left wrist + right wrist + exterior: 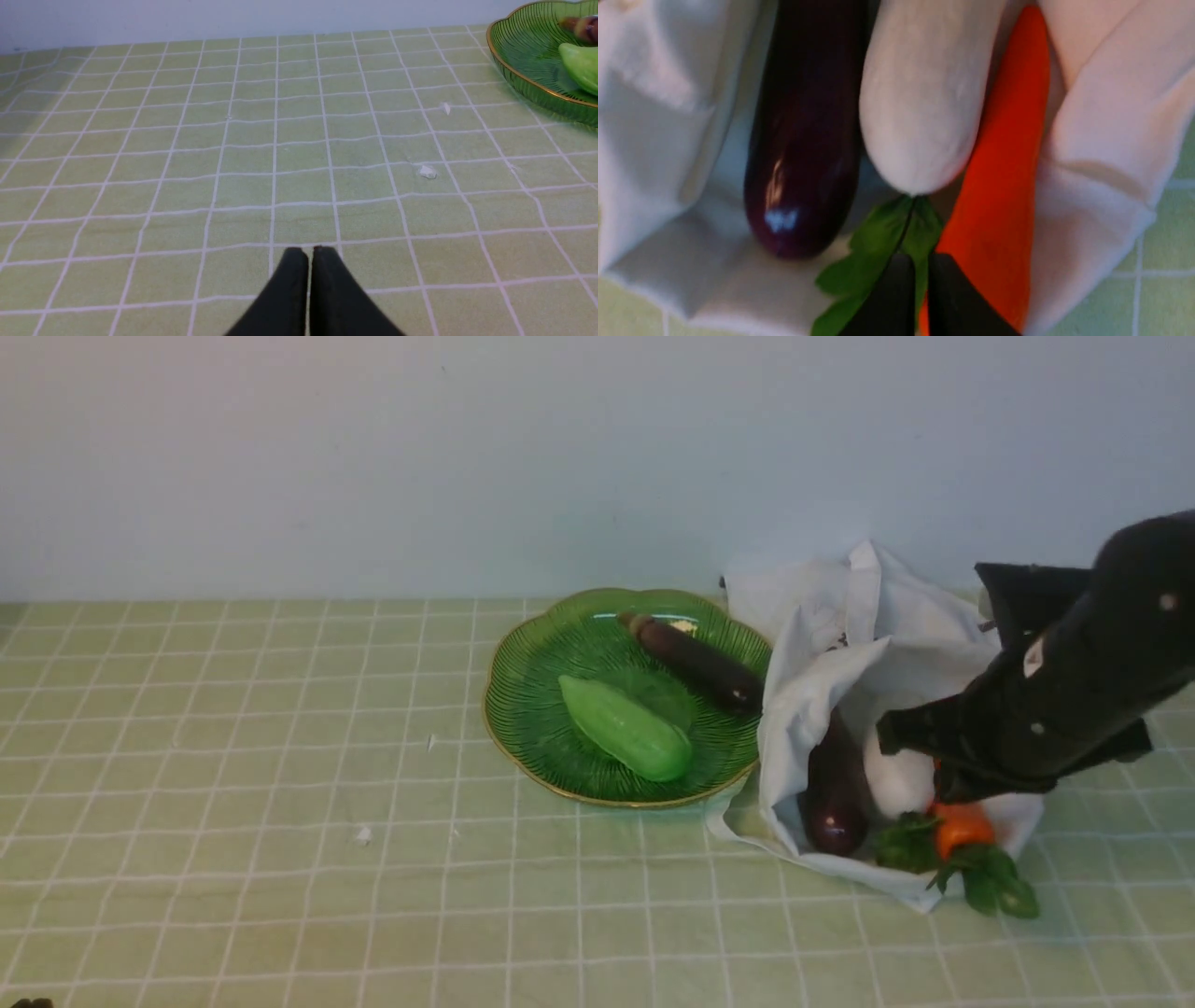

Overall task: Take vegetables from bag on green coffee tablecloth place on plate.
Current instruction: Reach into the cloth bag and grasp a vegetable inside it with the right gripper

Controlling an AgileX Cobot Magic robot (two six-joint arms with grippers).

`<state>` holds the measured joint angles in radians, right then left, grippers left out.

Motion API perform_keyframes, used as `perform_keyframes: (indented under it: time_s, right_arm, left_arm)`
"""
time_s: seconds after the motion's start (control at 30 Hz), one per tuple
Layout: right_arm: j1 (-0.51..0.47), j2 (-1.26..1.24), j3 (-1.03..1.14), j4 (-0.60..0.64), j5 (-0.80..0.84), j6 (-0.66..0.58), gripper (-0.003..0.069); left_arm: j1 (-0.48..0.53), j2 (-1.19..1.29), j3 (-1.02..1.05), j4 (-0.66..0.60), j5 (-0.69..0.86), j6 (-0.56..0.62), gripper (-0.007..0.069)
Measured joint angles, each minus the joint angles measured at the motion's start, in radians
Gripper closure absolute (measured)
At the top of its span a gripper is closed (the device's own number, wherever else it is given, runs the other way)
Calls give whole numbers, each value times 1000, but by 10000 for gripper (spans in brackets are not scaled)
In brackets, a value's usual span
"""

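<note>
The white bag [840,625] lies open on the green checked tablecloth [280,756], to the right of the plate [541,681]. In its mouth lie a dark-purple eggplant [834,793] [803,140], a white radish [901,784] [924,102] and an orange carrot [962,826] [1004,186], leaves outward. My right gripper [938,789] [915,275] is shut, just above the radish leaves [882,242] beside the carrot. The plate holds a pale green vegetable [625,728] and a second eggplant [695,663]. My left gripper [308,254] is shut over bare cloth, out of the front view.
A pale wall [373,457] rises right behind the plate and bag. Small white scraps [362,835] [427,171] lie on the cloth left of the plate. The plate's edge [518,51] shows in the left wrist view, far from that gripper.
</note>
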<state>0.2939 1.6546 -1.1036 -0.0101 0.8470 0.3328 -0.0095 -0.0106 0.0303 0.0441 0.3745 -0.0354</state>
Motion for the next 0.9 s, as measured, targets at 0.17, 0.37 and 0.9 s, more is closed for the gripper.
perform_keyframes:
  time_s: [0.17, 0.37, 0.9]
  right_arm:
    - [0, 90, -33, -46, -68, 32, 512]
    - [0, 154, -37, -57, -160, 42, 295]
    - [0, 214, -46, -150, -189, 92, 219]
  left_arm:
    - [0, 0, 0, 0, 0, 0, 629]
    - [0, 0, 0, 0, 0, 0, 629]
    - [0, 0, 0, 0, 0, 0, 629]
